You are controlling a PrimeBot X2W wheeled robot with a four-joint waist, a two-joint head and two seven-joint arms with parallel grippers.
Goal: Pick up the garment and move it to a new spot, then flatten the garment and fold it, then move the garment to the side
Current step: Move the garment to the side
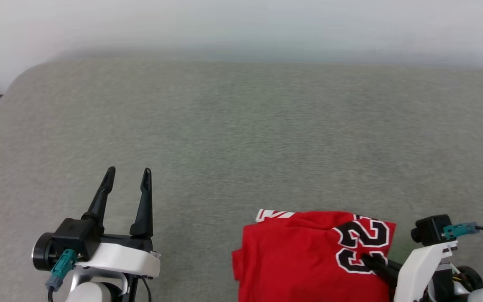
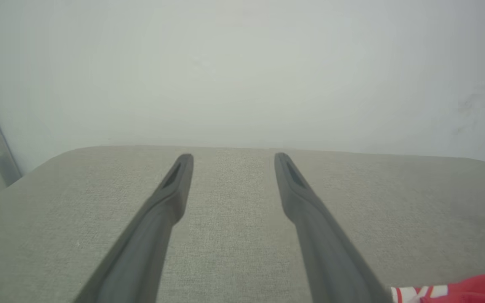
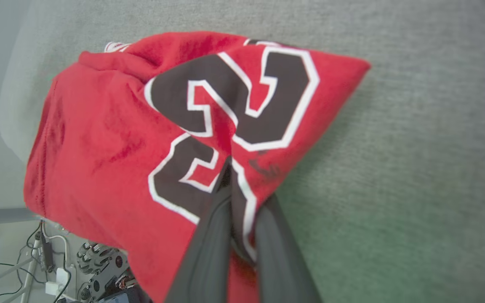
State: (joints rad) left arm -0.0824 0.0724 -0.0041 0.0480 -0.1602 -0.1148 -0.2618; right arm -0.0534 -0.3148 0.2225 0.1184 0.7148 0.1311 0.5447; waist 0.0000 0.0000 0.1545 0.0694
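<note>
- Pinching the garment point(image 1: 300, 256) with the right gripper point(image 1: 371, 263), fingers squeezed together on a fold right at the black numerals, probably for dragging it sideways.
- Hovering the left gripper point(image 1: 128, 172) over the grey cushion point(image 1: 241, 126), front-left, fingers spread apart and gripping nothing, likely just staying clear.
- Lying as 1 compact red bundle at the cushion's front edge, right of centre, seemingly spilling over it.
- Showing white-outlined numerals creased, striped trim peeking out behind.

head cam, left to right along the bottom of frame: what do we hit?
Left gripper, open over the grey cushion → red jersey → right gripper, shut on the jersey near its right edge, at the black numerals.
</note>
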